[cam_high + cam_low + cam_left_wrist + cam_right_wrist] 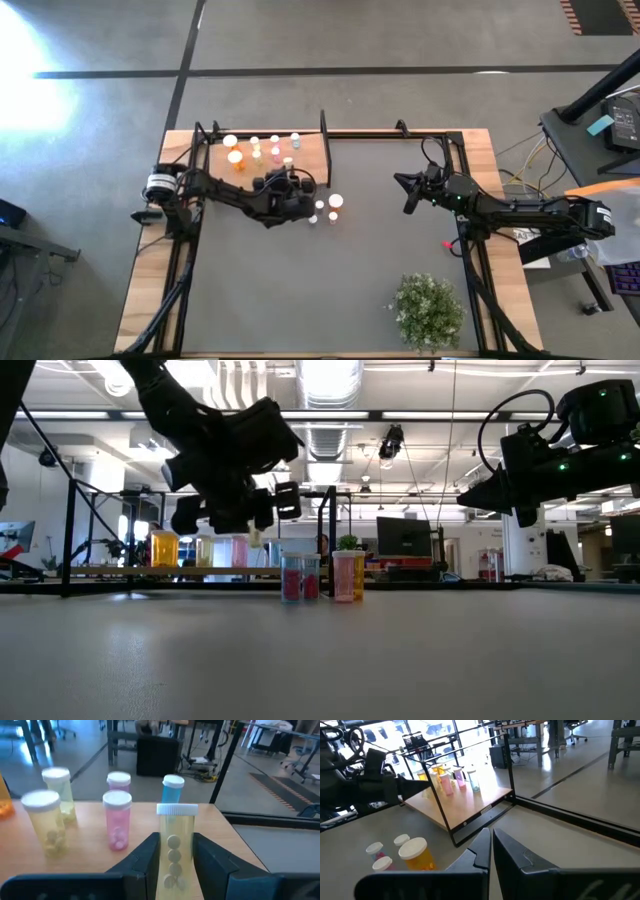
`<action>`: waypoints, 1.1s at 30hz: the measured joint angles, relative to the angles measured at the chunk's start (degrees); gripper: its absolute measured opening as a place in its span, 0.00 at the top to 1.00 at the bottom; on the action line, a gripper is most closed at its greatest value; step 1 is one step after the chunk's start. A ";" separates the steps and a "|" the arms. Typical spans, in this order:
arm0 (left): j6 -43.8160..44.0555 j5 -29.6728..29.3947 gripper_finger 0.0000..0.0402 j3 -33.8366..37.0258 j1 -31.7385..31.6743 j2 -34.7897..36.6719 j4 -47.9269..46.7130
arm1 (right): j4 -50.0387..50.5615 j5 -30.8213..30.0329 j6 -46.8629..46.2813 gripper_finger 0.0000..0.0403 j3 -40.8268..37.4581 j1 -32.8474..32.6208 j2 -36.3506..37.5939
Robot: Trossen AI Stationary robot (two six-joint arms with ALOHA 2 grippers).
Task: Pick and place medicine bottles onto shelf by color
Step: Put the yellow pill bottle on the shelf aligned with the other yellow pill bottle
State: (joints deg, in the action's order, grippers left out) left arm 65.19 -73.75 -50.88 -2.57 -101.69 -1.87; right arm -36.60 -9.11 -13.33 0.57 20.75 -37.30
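left tool (175, 865): clenching a yellow-green bottle (176, 845), white-capped, pills showing inside, upper middle of the high view, just above the shelf (95, 865) | right tool (490, 851): hanging clenched and empty at centre right | pink bottles (116, 820) standing on shelf

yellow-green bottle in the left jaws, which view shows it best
The left wrist view: the yellow-green bottle fills the middle, clamped between the left gripper fingers, pills visible. The low view shows a sliver of it under the gripper; the high view shows its cap; the right wrist view doesn't show it.
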 joint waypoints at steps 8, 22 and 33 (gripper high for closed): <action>-7.18 -3.26 0.78 2.46 1.29 0.00 5.53 | -0.01 0.00 -0.01 0.98 -0.01 0.00 0.00; -7.19 -8.19 0.78 7.03 5.77 -0.75 12.98 | 0.00 -0.01 0.01 0.98 0.01 0.00 0.00; -7.03 -12.55 0.78 7.31 6.58 -3.83 13.71 | 0.03 0.00 -0.01 0.98 0.01 0.01 -0.26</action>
State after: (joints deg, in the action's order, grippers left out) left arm 58.17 -86.30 -43.57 4.01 -105.52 11.84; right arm -36.57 -9.12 -13.34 0.58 20.77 -37.56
